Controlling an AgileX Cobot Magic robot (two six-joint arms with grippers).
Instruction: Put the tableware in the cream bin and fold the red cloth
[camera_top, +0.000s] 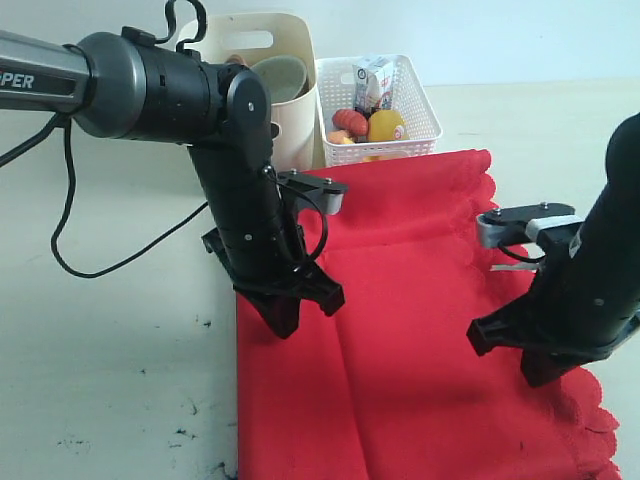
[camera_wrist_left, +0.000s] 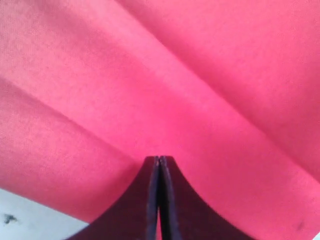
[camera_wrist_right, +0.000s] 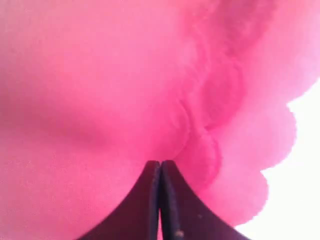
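Observation:
The red cloth (camera_top: 420, 330) lies spread on the table, its scalloped edge (camera_wrist_right: 280, 135) to the right. My left gripper (camera_top: 285, 322) is shut, tips down at the cloth's left edge; in its wrist view the jaws (camera_wrist_left: 159, 159) meet over creased red fabric (camera_wrist_left: 200, 75). Near the scalloped edge, my right gripper (camera_top: 545, 375) is also shut, with its tips (camera_wrist_right: 161, 163) closed against the cloth (camera_wrist_right: 100, 75). I see no fabric pinched between either pair of jaws. The cream bin (camera_top: 295, 125) stands at the back with the pale green bowl (camera_top: 280, 75) inside it. Other tableware is hidden.
A white lattice basket (camera_top: 418, 112) with toy food and a milk carton (camera_top: 375, 80) stands right of the cream bin, touching the cloth's far edge. Bare, scuffed table (camera_top: 110, 380) lies left of the cloth. A black cable (camera_top: 70, 250) loops over it.

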